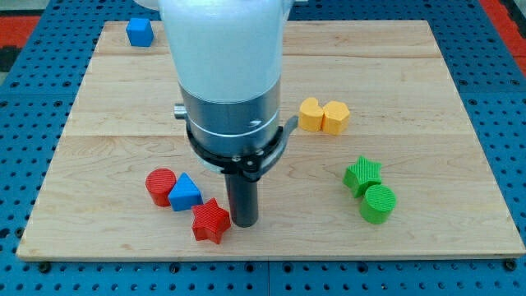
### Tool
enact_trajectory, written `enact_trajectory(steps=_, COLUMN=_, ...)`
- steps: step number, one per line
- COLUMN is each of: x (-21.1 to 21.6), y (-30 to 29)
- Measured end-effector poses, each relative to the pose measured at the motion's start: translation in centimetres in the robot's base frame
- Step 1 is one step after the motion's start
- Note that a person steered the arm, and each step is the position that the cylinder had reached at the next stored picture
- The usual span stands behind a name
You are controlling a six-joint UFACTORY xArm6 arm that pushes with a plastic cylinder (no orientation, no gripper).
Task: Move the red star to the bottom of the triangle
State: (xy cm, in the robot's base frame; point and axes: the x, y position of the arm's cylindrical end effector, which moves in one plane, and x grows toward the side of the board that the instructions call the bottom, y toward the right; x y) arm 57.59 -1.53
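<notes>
The red star [210,221] is lying near the worktop's [99,148] bottom edge, touching the blue triangle [185,193] just above-left of it; a red cylinder [160,186] is sitting further left. My tip [243,222] is resting against the star's right side. I am carrying no gripper.

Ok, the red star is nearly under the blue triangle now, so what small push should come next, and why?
Probably a short nudge toward the view's left. My tip sits right against the red star on its right side, and the star lies below and slightly right of the blue triangle, so a small leftward push should centre it beneath the triangle.
</notes>
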Motion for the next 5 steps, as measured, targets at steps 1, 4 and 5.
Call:
enact_trajectory(steps=1, x=3.8, y=-2.2)
enact_trajectory(steps=4, x=-4.0, y=-7.6)
enact_trajectory(steps=5, x=-1.1, y=-8.3)
